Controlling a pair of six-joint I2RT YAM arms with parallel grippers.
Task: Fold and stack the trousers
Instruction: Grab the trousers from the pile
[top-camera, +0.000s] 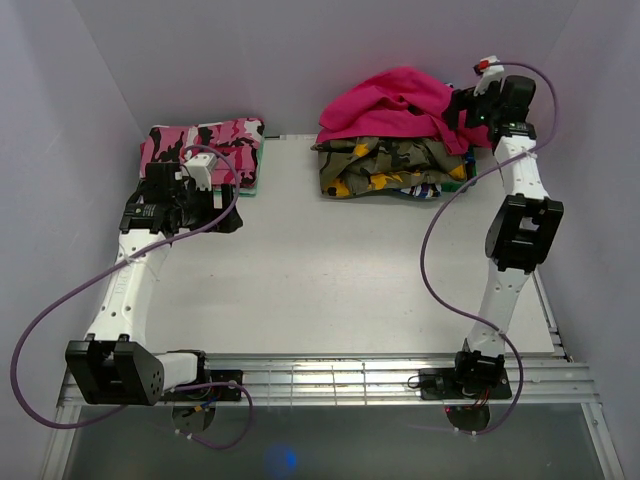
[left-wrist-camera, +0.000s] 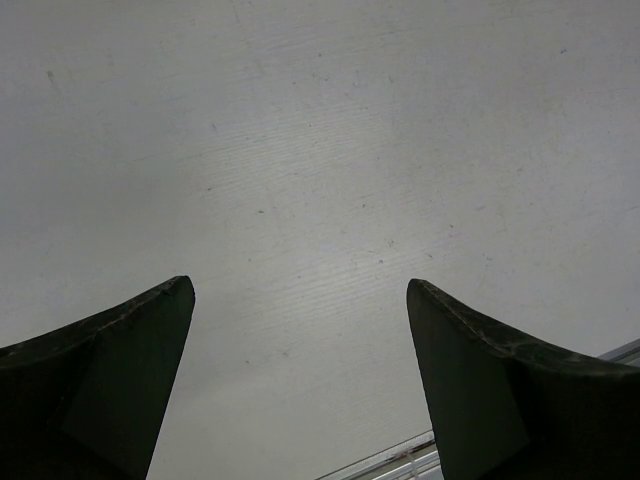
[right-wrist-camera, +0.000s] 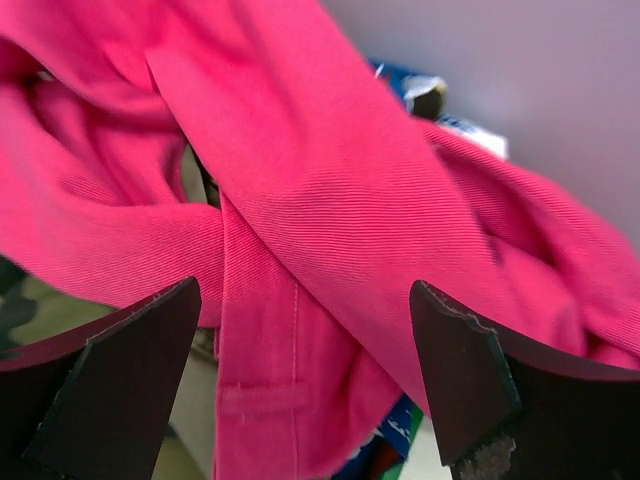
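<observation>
My right end effector (top-camera: 466, 112) is at the far right corner of the white tabletop (top-camera: 330, 280), its dark fingers (right-wrist-camera: 120, 390) spread wide and pinching nothing. It faces the plain bright magenta-pink soft fabric trousers (top-camera: 395, 98), which lie crumpled and unfolded on top of an olive-yellow camouflage garment (top-camera: 385, 165). In my right wrist view the twisted pink folds (right-wrist-camera: 330, 200) fill the space just beyond the fingertips – I cannot tell whether the cloth touches them. My left end effector (top-camera: 222, 208) is across the tabletop on the left, well apart from the trousers, fingers (left-wrist-camera: 110, 380) also spread and holding nothing – only bare white surface (left-wrist-camera: 320, 150) lies below them. Just behind it lies a folded pink-black-white camouflage pair (top-camera: 205, 138).
</observation>
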